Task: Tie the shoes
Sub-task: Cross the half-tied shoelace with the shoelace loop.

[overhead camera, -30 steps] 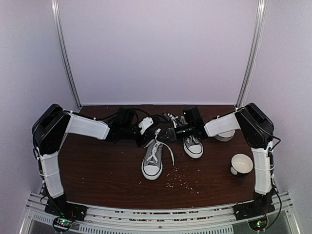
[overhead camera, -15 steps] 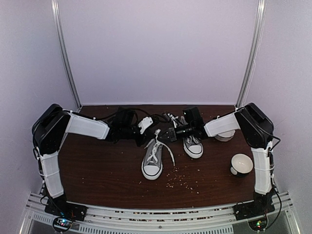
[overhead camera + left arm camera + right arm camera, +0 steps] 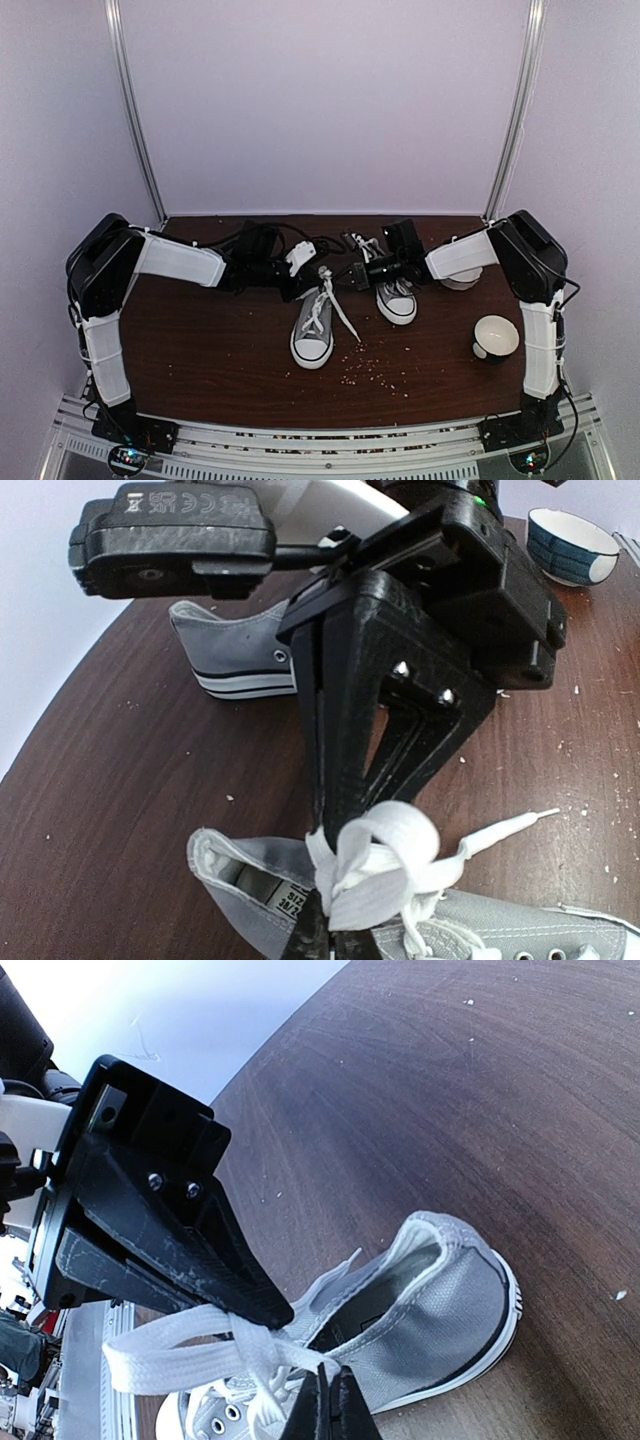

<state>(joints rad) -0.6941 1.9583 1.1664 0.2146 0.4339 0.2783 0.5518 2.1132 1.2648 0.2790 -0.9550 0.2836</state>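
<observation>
Step in hand: tying the bow on the near shoe (image 3: 312, 335); I judge it is the stage of forming or tightening the knot, not the start.
Near shoe: it lies at the middle of the tabletop (image 3: 200, 350), toe toward the arm bases, with its opening under both claws.
Far shoe: the far shoe (image 3: 397, 300) stands just beside the first one, on the right and a little further back; whether it is already tied I cannot tell.
Laces: the laces (image 3: 385, 860) are gathered in a white loop and a tangle above the tongue, and one loose end runs out over the wood.
Left claw: the left claw (image 3: 318, 935) is pressed together on the laces at the bunch, low over the heel opening.
Right claw: the right claw (image 3: 326, 1400) is also pressed together, pinching a strand just beside the knot (the two claws almost meet tip to tip).
Next move: it probably calls for pulling the two pinched parts apart, sideways and evenly, so that the knot closes without the loop slipping out.
Care needed: the shoe is light and may lift or slide if the pull goes upward.
Other things: a bowl (image 3: 496, 337) at the right and scattered crumbs (image 3: 375, 370) near the toe, both well apart from the work.
</observation>
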